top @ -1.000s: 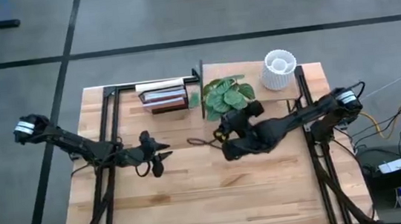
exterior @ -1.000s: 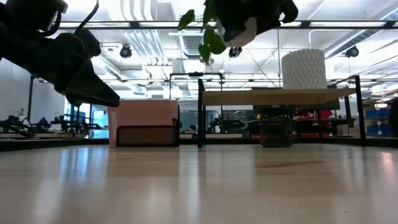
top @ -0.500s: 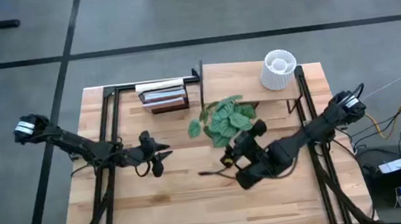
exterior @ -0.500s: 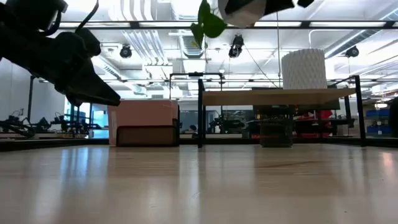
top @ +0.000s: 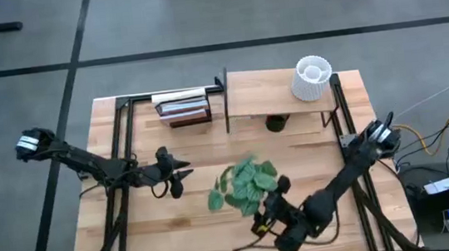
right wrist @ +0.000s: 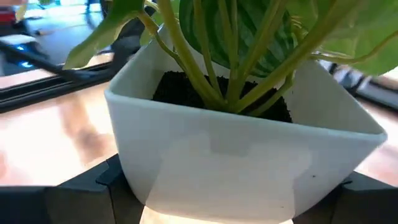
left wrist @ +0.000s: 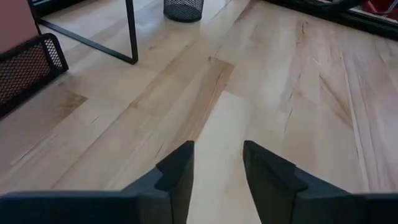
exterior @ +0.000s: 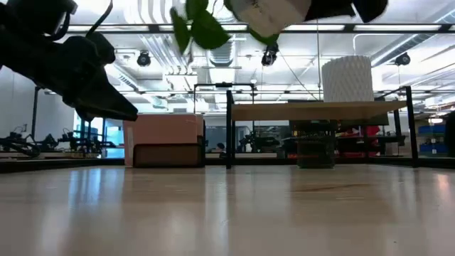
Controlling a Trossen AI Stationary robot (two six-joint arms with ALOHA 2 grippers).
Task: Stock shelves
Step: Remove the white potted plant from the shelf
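A green-leaved plant (top: pixel 243 186) in a white square pot (right wrist: pixel 236 162) hangs high over the table's near middle, with my right gripper (top: pixel 272 215) shut on the pot. In the low view the pot (exterior: pixel 269 10) and leaves (exterior: pixel 199 25) show at the top edge. The shelves (top: pixel 278 93), a black frame with a pale board, stand at the far right and carry a white ribbed vase (top: pixel 312 79). My left gripper (top: pixel 177 179) waits open over the table's left middle, with bare tabletop between its fingers (left wrist: pixel 177 177). My right gripper pinches the white pot by two opposite side walls (right wrist: pixel 134 186), one finger (right wrist: pixel 87 186) on each side, below the rim. The fingers come from the table's near right side. The pot is lifted clear of the table, leaves reaching toward the far left.
A dark slatted rack with books (top: pixel 182 106) stands left of the shelves. A dark mesh cup (top: pixel 275 123) sits under the shelf board. The arms' black frame rails (top: pixel 119 153) run along both sides. Bare tabletop (top: pixel 219 235) lies near the front edge.
My right gripper has carried the potted plant away from the shelves toward the table's near edge, keeping it lifted clear. The mesh cup under the board now shows.
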